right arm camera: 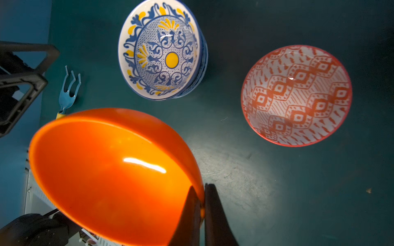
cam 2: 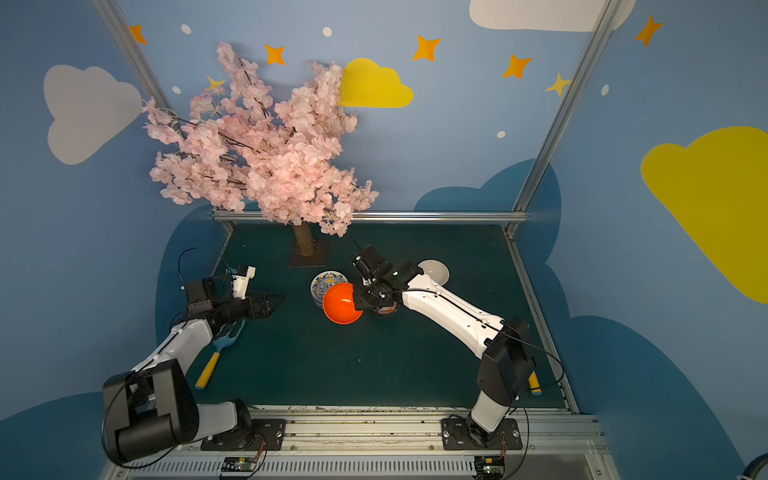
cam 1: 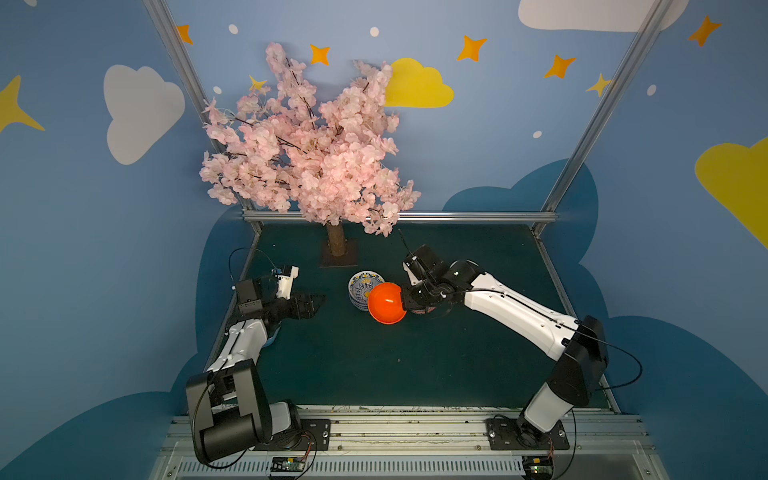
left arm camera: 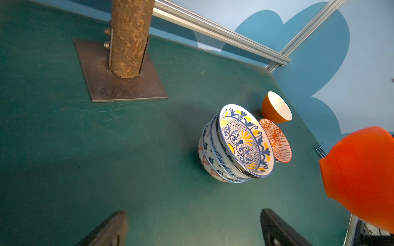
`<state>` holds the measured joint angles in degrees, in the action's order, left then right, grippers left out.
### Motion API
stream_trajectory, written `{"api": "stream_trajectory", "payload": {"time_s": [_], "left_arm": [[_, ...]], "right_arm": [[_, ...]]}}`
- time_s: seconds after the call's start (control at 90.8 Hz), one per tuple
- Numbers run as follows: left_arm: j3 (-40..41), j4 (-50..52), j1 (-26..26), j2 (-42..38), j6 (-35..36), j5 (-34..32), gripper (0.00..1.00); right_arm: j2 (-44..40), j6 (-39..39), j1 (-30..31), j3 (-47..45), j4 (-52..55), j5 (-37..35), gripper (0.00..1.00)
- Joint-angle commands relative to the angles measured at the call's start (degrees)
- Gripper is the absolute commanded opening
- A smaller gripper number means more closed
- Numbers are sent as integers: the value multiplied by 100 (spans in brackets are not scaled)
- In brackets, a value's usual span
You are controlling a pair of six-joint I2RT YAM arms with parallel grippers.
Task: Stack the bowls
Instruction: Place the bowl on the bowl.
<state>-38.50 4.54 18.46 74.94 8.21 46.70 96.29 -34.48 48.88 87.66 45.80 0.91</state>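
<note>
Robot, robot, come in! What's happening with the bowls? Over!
Copy: right gripper shut on orange bowl rim; left gripper open, empty. Bowl held tilted in the air, near the stack. Nothing between them; lattice bowl sits apart.

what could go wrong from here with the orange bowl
The right gripper pinches only the rim of the orange bowl, which hangs tilted, so it may slip or swing. The stack of patterned bowls looks unevenly nested; an off-centre drop could tip it. The lattice bowl sits near the stack and might get bumped.
</note>
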Motion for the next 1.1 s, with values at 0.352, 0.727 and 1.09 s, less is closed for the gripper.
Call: {"api": "stream_trajectory", "payload": {"time_s": [0.352,0.727,1.09], "left_arm": [[175,302,-398,-352,514,-58,100],[260,309,-485,-512,612,27,100],[433,553,-1066,-872,1081,-165,100]], "right_arm": [[-409,-68,-670,-281,136,32,0],[-242,-129,-1258,-385,292,337,0],[60,-90,-1645,-267,473,466,0]]}}
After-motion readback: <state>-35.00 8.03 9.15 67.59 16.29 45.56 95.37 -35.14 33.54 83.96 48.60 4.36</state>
